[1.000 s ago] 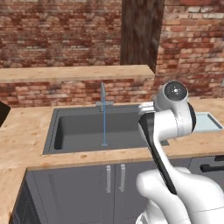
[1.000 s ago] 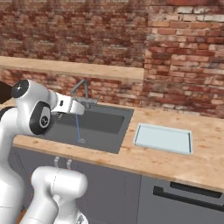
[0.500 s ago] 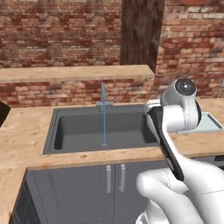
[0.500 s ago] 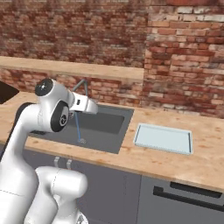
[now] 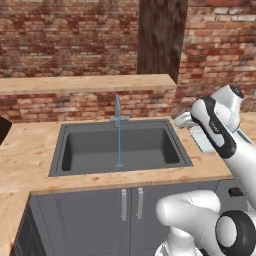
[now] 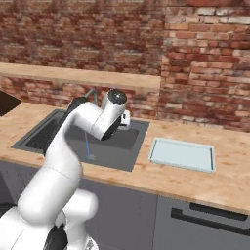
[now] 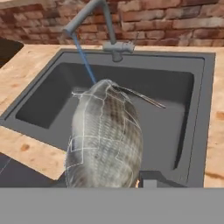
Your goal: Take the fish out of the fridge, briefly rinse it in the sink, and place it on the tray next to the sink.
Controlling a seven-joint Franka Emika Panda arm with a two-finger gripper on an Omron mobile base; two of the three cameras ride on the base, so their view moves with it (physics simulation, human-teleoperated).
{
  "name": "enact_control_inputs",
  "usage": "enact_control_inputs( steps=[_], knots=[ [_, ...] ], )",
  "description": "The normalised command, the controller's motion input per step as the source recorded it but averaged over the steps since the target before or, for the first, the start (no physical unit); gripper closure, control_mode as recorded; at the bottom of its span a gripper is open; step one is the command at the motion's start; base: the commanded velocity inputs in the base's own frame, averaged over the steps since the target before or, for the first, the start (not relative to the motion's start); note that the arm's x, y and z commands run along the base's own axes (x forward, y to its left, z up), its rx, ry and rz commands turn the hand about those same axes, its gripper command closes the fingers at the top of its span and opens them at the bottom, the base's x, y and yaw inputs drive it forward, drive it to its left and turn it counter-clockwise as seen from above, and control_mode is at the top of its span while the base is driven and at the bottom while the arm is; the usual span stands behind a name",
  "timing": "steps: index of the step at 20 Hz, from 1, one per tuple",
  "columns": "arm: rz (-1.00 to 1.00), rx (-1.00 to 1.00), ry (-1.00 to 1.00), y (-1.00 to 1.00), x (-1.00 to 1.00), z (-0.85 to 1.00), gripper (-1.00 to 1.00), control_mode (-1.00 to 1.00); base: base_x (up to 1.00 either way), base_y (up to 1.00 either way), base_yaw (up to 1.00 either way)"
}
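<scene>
My gripper (image 7: 131,181) is pinched on the fish (image 7: 105,135), which hangs nearest me, above the right side of the sink (image 7: 192,131). I judge it wet and slippery, fairly light, the body soft enough to sag, so a hold across the thick middle should serve best; the tail would slide out. Beyond it the tap (image 7: 94,19) runs a thin stream into the basin. The tray (image 6: 181,154) waits on the bench (image 6: 229,180), just right of the sink.
</scene>
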Motion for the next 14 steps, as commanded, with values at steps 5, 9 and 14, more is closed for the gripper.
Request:
enact_control_inputs(
  steps=[5, 9, 14],
  knots=[
    [0.32, 0.21, 0.41, 0.0, 1.0, -0.26, 1.0, -1.0, 0.0, 0.0, 0.0],
    [0.26, 0.03, 0.33, 0.24, 0.87, -0.22, 1.0, -1.0, 0.0, 0.0, 0.0],
    [0.17, -0.03, 0.14, 0.66, 0.32, -0.4, 1.0, -1.0, 0.0, 0.0, 0.0]
  ],
)
